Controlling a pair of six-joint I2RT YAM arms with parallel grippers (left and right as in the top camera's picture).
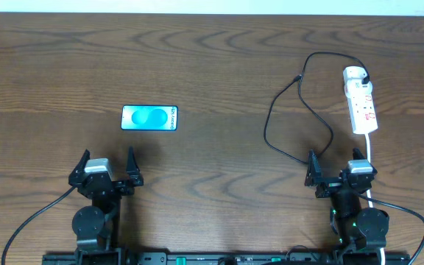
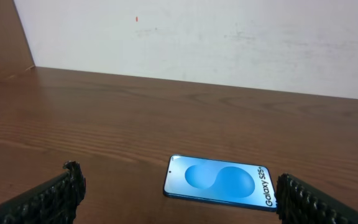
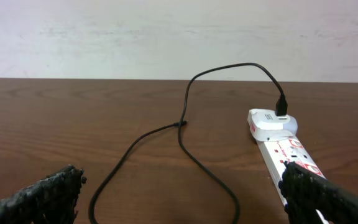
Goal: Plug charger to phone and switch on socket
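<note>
Table (image 1: 212, 59): left claw (image 1: 109, 154), right claw (image 1: 334, 154) wide (empty).

Dark wooden table (image 1: 212, 59); the phone (image 1: 149, 118) lies flat, screen up, left of centre; the white socket (image 1: 362, 107) lies at the right; the charger (image 1: 265, 129) loops its black cable over the wood beside it.

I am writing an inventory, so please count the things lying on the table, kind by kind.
Phone: 1
Charger: 1
Power strip: 1
Total: 3
</note>
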